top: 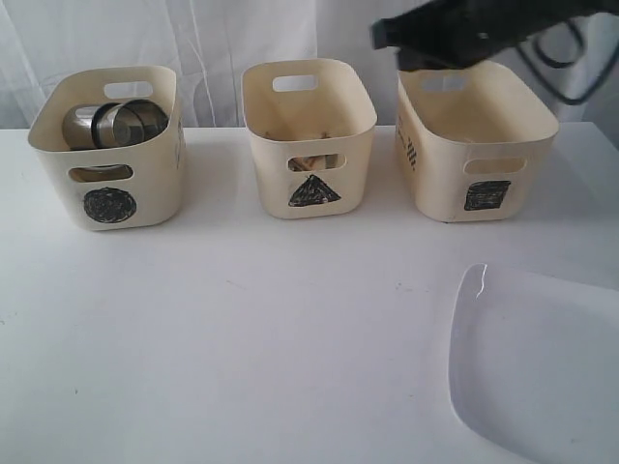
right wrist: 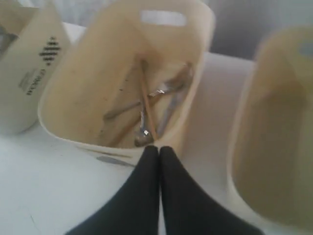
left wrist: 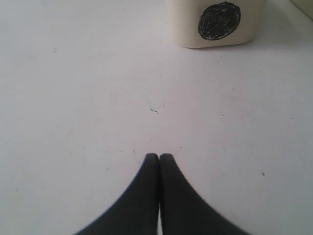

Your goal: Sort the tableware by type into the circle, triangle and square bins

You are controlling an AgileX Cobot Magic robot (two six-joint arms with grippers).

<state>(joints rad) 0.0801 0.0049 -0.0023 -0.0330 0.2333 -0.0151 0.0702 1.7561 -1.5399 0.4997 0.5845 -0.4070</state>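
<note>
The left gripper [left wrist: 159, 156] and right gripper [right wrist: 159, 148] are well apart; a nudge could slide the large white rounded-square plate [top: 542, 372] off the table's [top: 242, 348] front-right corner.

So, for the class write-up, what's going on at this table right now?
A two-armed robot is sorting tableware into three marked bins. The circle bin holds steel bowls, and the triangle bin holds chopsticks and steel cutlery. The right end effector is shut and empty near that bin. The left end effector is shut and empty over the table. The large white plate lies in front of the square bin, not yet sorted.
</note>
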